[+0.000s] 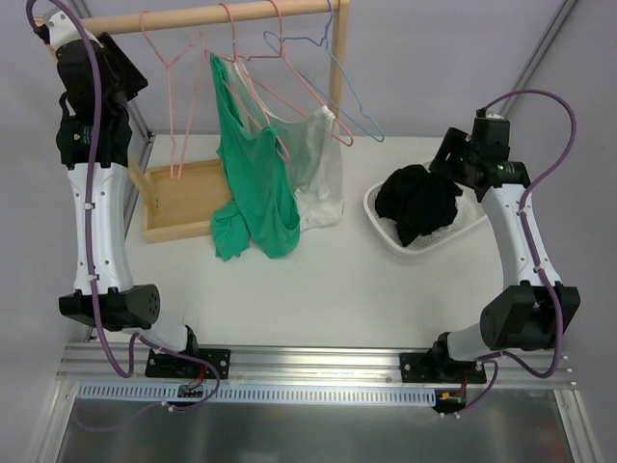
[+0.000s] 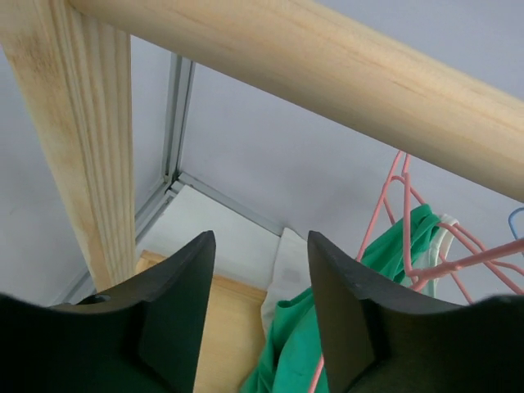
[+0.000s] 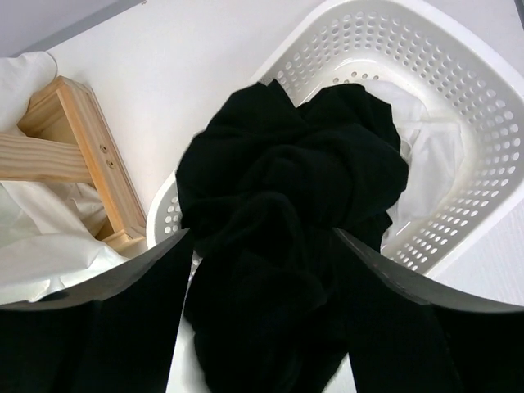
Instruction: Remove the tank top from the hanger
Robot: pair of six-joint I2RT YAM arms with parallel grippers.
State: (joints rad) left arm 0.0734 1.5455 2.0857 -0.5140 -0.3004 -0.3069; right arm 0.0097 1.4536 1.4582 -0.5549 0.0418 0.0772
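A green tank top [image 1: 255,183] hangs from a pink hanger [image 1: 260,87] on the wooden rail [image 1: 193,17]. A white tank top [image 1: 323,174] hangs just behind it on another pink hanger. My left gripper [image 1: 123,69] is open and empty, high up by the rail's left end. In the left wrist view [image 2: 260,241] the rail [image 2: 327,74] runs above the fingers and the green top [image 2: 327,327] lies below to the right. My right gripper [image 1: 448,159] is open over a black garment [image 3: 286,180] in the white basket [image 3: 458,98].
An empty pink hanger [image 1: 174,96] and a blue hanger [image 1: 347,96] also hang on the rail. The rack's left post [image 2: 82,147] stands close to my left gripper. Its wooden base [image 1: 178,207] lies on the table. The basket [image 1: 386,227] sits at the right.
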